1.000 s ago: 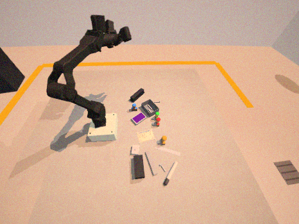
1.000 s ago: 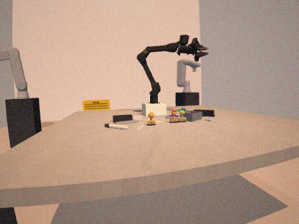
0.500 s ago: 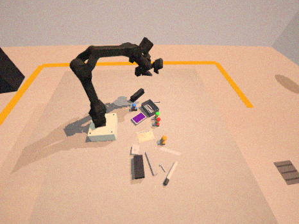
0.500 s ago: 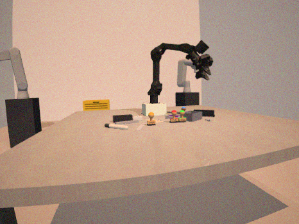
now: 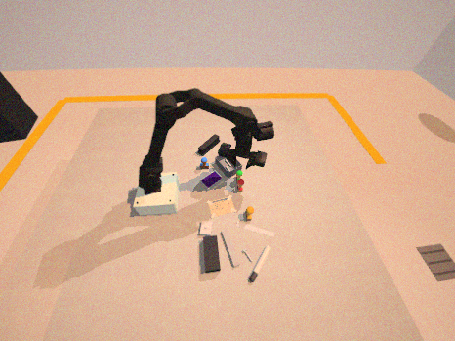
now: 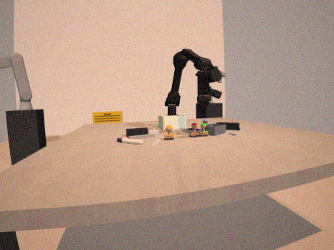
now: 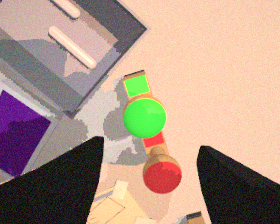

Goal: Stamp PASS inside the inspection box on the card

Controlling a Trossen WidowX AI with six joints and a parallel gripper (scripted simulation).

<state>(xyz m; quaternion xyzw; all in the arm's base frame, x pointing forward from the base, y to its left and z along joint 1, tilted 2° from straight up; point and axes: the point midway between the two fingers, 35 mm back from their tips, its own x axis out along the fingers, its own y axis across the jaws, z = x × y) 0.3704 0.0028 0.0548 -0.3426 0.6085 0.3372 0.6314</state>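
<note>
My gripper (image 5: pixel 241 154) (image 7: pixel 151 150) is open and empty, pointing down above the stamps. A stamp with a green knob (image 5: pixel 239 173) (image 6: pixel 203 125) (image 7: pixel 144 118) stands upright, ahead of the fingertips in the wrist view. A stamp with a red knob (image 5: pixel 240 182) (image 6: pixel 194 125) (image 7: pixel 162 176) stands close beside it, showing between the fingers. Stamps with an orange knob (image 5: pixel 250 210) (image 6: pixel 168 128) and a blue knob (image 5: pixel 204 160) (image 6: pixel 205 121) stand apart. Their lettering is too small to read. The purple ink pad (image 5: pixel 211 179) (image 7: pixel 22 131) lies open. The card (image 5: pixel 222 207) (image 7: pixel 116 204) is partly hidden in the wrist view.
A grey open tray (image 5: pixel 227 166) (image 6: pixel 216 129) (image 7: pixel 131 25) with pale sticks stands beside the pad. A black block (image 5: pixel 209 145) lies behind it. Another dark block (image 5: pixel 211 253), a grey rod (image 5: pixel 227 249) and a marker (image 5: pixel 260 263) lie beyond the card.
</note>
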